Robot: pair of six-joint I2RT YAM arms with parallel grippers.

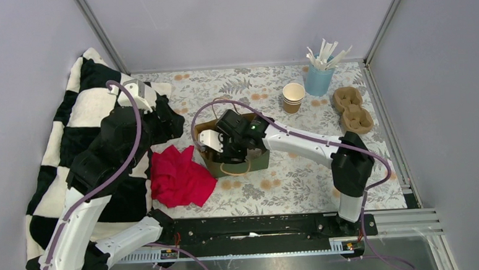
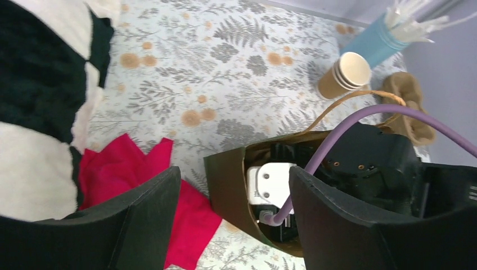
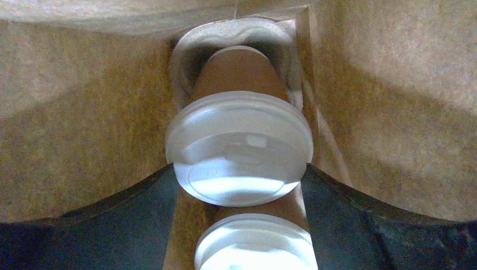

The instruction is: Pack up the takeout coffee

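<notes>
inside the green bag [image 1: 226, 168], which stands in the middle of the flowered surface [image 1: 289, 182], my right pincer [image 3: 239, 171] reaches down from above. the takeout coffee is here with it: two tan paper cups with white lids, standing in a pulp tray [image 3: 185, 50] at the bottom of the bag. the far cup [image 3: 239, 146] sits upright in a round pocket of the tray, and the near cup [image 3: 256, 244] is just beside it, closer to my wrist. my right pincer is wide, one finger on each side of the cups, its tips level with the far cup's lid. i cannot tell whether the fingers press that lid or only stand beside it. the bag's brown inner walls close in on both sides.

my left pincer [image 2: 235, 171] hangs well to the left of the bag, spread wide with nothing between its fingers. past them i see the bag's open mouth with my right wrist filling it. a red cloth [image 1: 177, 178] lies crumpled on the surface, touching the bag's left side, and a black and white checked blanket [image 1: 69, 119] lies under my left arm.

at the back right, apart from the bag, stand a stack of lidless paper cups [image 1: 293, 97], a blue cup of white sticks [image 1: 319, 78] and a second pulp tray [image 1: 351, 109] with nothing in it.
</notes>
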